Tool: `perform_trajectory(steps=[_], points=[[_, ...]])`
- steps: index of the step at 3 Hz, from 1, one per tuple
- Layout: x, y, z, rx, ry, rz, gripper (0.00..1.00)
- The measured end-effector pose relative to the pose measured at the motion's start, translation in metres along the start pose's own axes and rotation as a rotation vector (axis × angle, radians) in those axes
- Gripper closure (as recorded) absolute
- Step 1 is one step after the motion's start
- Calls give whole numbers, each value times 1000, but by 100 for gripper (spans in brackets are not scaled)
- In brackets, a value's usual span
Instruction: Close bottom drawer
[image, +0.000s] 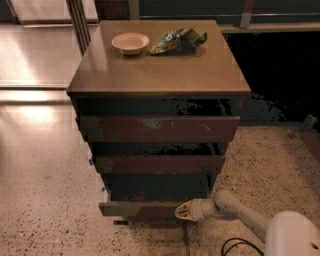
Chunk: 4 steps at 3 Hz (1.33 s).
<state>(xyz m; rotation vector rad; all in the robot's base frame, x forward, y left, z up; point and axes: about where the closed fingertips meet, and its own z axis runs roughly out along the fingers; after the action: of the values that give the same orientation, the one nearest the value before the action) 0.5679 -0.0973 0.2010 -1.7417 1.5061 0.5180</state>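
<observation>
Gripper (186, 211) is seen low in the view, right of centre and just above the floor (45, 200). It is set against the front of the bottom drawer (132, 209), toward that front's right end. Contact appears to be made, tho the exact touch pt is hard to make out. The claw is together. It is carried on a pale grey arm (240, 214) that runs in from the lower right. A white rounded part of the robot (292, 235) is seen in the bottom right corner, w/ a thin dark cable (234, 245) looped on the floor just beside it.

Bottom drawer is found at the foot of the brown cabinet (165, 75), lowest of 3. It is pulled out a little: its dark reddish-brown front stands fwd of the cabinet body, w/ a dark gap above it. Its inside can't be made out.

Above it the middle drawer front (160, 164) is seen, and above that the top drawer front (160, 128), which is marked w/ pale scratches. Dark gaps are seen over both.

On the cabinet top, toward the back, a pale shallow bowl (130, 43) is set at left. A crumpled green snack bag (177, 41) lies near it on the right, not touching. Floor is speckled, w/ bright glare at left.
</observation>
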Motion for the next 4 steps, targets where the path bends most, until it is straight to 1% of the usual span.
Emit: perform_trajectory(steps=[1,2,3,4], points=[[7,-23,-3,12,34,-30,100],[7,-24,-4,15,40,-35,100],[5,-57,-12,67,141,-130,100],[9,-79,-17,136,191,-158,100]])
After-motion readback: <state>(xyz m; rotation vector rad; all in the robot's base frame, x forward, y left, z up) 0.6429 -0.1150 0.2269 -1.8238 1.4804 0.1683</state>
